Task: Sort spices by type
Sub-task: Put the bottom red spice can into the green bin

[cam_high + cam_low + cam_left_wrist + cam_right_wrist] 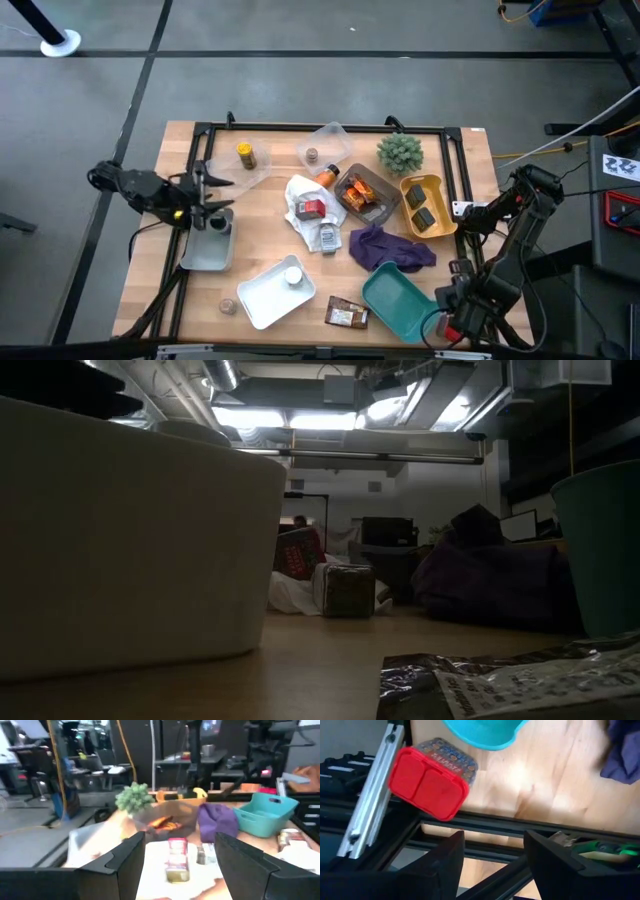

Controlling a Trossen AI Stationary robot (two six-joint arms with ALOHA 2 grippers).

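Note:
The spices lie scattered. A yellow jar (245, 155) and a small jar (312, 155) rest on clear trays at the far side. A red box (312, 208) and a jar (328, 237) lie on a white cloth (300, 215). Packets fill a brown tray (362, 195), and another packet (347, 315) lies near the front edge. My left gripper (225, 197) hovers open above the grey tray (208, 250), pointing toward the red box (177, 857). My right gripper (492, 855) is open at the near right corner, by a red-lidded flat container (427, 782).
A green plant (400, 152), a yellow tray (425, 205) with dark items, a purple cloth (390, 248), a teal tray (400, 300) and a white tray (275, 290) holding a white-capped jar (292, 275) crowd the table's middle and right. A black frame (455, 170) rims the table.

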